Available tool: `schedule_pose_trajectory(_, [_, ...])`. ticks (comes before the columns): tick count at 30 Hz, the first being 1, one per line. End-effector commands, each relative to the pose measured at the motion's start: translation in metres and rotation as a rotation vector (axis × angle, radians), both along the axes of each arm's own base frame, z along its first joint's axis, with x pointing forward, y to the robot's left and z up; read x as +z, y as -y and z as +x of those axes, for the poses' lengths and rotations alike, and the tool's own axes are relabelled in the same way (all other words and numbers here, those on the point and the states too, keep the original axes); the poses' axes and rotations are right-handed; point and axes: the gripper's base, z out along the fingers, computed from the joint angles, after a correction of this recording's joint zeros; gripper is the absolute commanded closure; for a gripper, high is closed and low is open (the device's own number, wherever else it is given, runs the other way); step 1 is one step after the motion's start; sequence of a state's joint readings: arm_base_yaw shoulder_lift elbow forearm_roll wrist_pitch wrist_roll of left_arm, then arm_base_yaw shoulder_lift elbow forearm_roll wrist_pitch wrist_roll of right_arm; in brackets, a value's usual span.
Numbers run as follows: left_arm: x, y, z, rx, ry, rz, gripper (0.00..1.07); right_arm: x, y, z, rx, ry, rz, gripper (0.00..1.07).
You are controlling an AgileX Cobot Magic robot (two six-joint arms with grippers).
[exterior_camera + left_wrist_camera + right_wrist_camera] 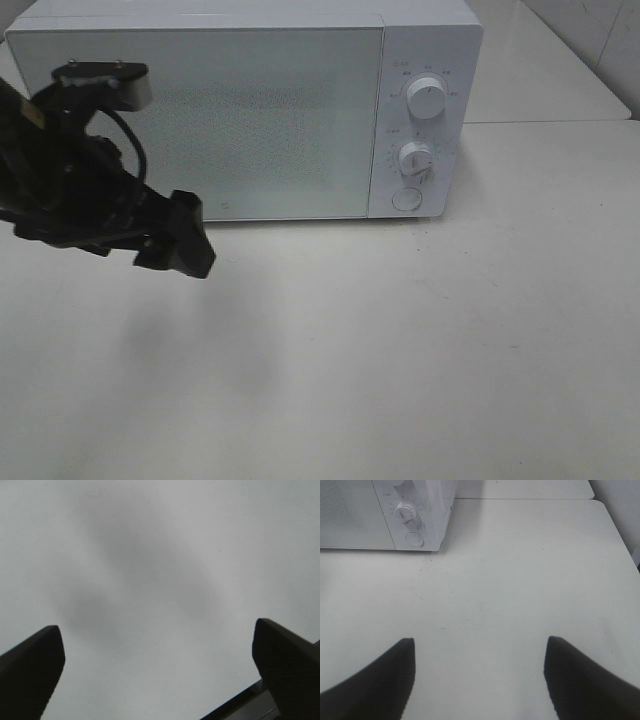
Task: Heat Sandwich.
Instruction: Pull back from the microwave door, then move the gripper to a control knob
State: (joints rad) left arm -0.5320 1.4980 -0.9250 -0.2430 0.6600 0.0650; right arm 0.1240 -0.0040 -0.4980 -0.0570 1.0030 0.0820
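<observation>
Fingers (285,665) on left gripper (156,630) spread wide, empty; right gripper (480,640) open too, nothing held. Sandwich nowhere in view, microwave door (200,120) shut, maybe inside, can't tell. Guess: light, soft, layers slide apart easy, so gentle pinch across bread edges, no squashing.

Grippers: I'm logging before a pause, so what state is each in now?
The left gripper is open, holding nothing.
The right gripper is open, holding nothing.

Microwave (240,110): at the back of my counter (400,350).
Knobs (427,98): on its right panel, one above the other; button (405,198) beneath.
Left arm (90,190): before the microwave's left half, over the counter.
</observation>
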Motion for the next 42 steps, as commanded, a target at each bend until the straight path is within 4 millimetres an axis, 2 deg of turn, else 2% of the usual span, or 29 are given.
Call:
schedule_pose_trajectory(1, [0.009, -0.017, -0.003, 0.025, -0.017, 0.023, 0.09, 0.0, 0.001, -0.004, -0.001, 0.036, -0.01, 0.39])
schedule_pose_trajectory(4, [0.018, -0.038, -0.004, 0.067, -0.034, 0.049, 0.09, 0.0, 0.001, -0.004, -0.001, 0.036, -0.01, 0.4])
schedule_pose_trajectory(5, [0.023, -0.052, -0.004, 0.1, -0.042, 0.066, 0.09, 0.0, 0.001, -0.004, -0.001, 0.036, -0.01, 0.41])
schedule_pose_trajectory(6, [0.023, -0.052, -0.004, 0.1, -0.042, 0.066, 0.09, 0.0, 0.001, -0.004, -0.001, 0.036, -0.01, 0.41])
schedule_pose_trajectory(8, [0.028, -0.067, -0.005, 0.136, -0.044, 0.087, 0.09, 0.0, 0.001, -0.004, -0.001, 0.036, -0.01, 0.41])
schedule_pose_trajectory(9, [0.032, -0.082, -0.005, 0.176, -0.044, 0.111, 0.09, 0.0, 0.001, -0.004, -0.001, 0.036, -0.01, 0.41])
schedule_pose_trajectory(10, [0.032, -0.082, -0.005, 0.176, -0.044, 0.111, 0.09, 0.0, 0.001, -0.004, -0.001, 0.036, -0.01, 0.41])
schedule_pose_trajectory(13, [0.037, -0.11, -0.007, 0.27, -0.077, 0.127, 0.09, 0.0, 0.001, -0.004, -0.001, 0.036, -0.01, 0.41])
schedule_pose_trajectory(16, [0.037, -0.122, -0.01, 0.303, -0.112, 0.138, 0.09, 0.0, 0.001, -0.004, -0.001, 0.036, -0.01, 0.41])
schedule_pose_trajectory(19, [0.039, -0.146, -0.016, 0.379, -0.179, 0.148, 0.09, 0.0, 0.001, -0.004, 0.0, 0.036, -0.012, 0.41])
schedule_pose_trajectory(26, [0.053, -0.158, -0.033, 0.444, -0.199, 0.118, 0.09, 0.0, 0.001, -0.004, 0.0, 0.036, -0.013, 0.41])
schedule_pose_trajectory(32, [0.082, -0.157, -0.061, 0.45, -0.057, 0.099, 0.09, 0.0, 0.001, -0.004, 0.0, 0.036, -0.013, 0.41])
schedule_pose_trajectory(33, [0.082, -0.157, -0.061, 0.45, -0.057, 0.099, 0.09, 0.0, 0.001, -0.004, 0.0, 0.036, -0.013, 0.41])
schedule_pose_trajectory(36, [0.098, -0.156, -0.079, 0.451, 0.036, 0.085, 0.09, 0.0, 0.001, -0.004, 0.0, 0.036, -0.013, 0.41])
schedule_pose_trajectory(39, [0.101, -0.155, -0.089, 0.453, 0.072, 0.079, 0.09, 0.0, 0.001, -0.004, 0.0, 0.036, -0.013, 0.41])
schedule_pose_trajectory(40, [0.099, -0.155, -0.101, 0.451, 0.104, 0.077, 0.09, 0.0, 0.001, -0.004, 0.0, 0.036, -0.013, 0.41])
schedule_pose_trajectory(42, [0.094, -0.154, -0.112, 0.452, 0.117, 0.075, 0.09, 0.0, 0.001, -0.004, 0.0, 0.036, -0.013, 0.41])
